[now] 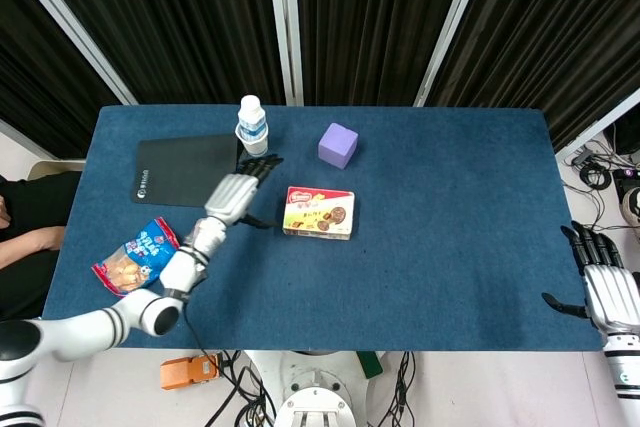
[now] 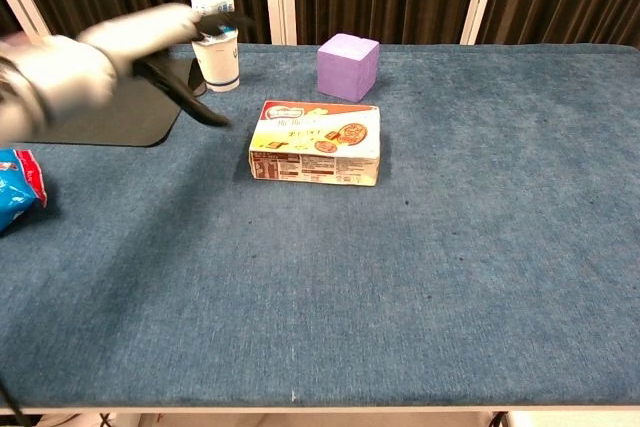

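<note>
cardboard, so the box lying flat mid-table near the cube is likely light, stiff and crushable, best gripped across its long edges, while the left hand hovers beside it, fingers spread and empty, near the bottle.

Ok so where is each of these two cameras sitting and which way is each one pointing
Head view: sits high above the near edge, looks steeply down on the whole blue table; shows the left hand, its arm, and the right hand at the lower right corner.
Chest view: sits low at the near edge, looks across the tabletop toward the curtains; shows only the blurred left hand.
Both share the cookie box, purple cube, water bottle and left hand.
</note>
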### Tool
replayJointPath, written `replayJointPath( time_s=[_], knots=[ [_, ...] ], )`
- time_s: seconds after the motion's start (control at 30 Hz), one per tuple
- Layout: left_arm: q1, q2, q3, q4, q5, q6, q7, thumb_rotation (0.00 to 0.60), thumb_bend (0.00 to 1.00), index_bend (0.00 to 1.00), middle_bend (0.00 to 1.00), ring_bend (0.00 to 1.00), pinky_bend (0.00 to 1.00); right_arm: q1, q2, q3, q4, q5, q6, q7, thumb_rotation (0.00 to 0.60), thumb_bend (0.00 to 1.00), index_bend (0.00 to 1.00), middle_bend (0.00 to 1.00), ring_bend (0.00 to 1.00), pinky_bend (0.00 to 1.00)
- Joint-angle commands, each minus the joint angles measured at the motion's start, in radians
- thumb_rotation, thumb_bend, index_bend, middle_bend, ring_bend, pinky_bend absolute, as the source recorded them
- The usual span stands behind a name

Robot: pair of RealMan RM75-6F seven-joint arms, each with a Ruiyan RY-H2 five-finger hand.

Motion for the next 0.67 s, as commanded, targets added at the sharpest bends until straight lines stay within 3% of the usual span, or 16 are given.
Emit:
replayJointPath(
  time_s=[0.03, 0.17, 0.3, 0.67],
  knots=[
    [0.136, 0.186, 0.035, -0.203, -0.029, 0.183, 0.175, 0.600, 0.06, 0.00, 0.02, 0.00, 0.00, 0.000, 0.002, 0.002, 0.019, -0.001, -0.002, 0.034, 0.600, 0.24, 0.00, 0.00, 0.00, 0.00],
    [0.254, 0.327, 0.095, -0.319, -0.011, 0.291, 0.206, 0.600, 0.06, 0.00, 0.03, 0.00, 0.00, 0.005, -0.006, 0.001, 0.053, -0.006, -0.010, 0.090, 0.600, 0.24, 0.00, 0.00, 0.00, 0.00],
    [0.357, 0.413, 0.155, -0.367, 0.026, 0.399, 0.239, 0.600, 0.06, 0.00, 0.03, 0.00, 0.00, 0.008, -0.022, 0.002, 0.085, -0.017, -0.005, 0.120, 0.600, 0.24, 0.00, 0.00, 0.00, 0.00],
    [0.600, 0.481, 0.283, -0.363, 0.124, 0.609, 0.144, 0.600, 0.06, 0.00, 0.03, 0.00, 0.00, 0.007, -0.054, 0.001, 0.093, -0.061, 0.045, 0.095, 0.600, 0.24, 0.00, 0.00, 0.00, 0.00]
  ],
)
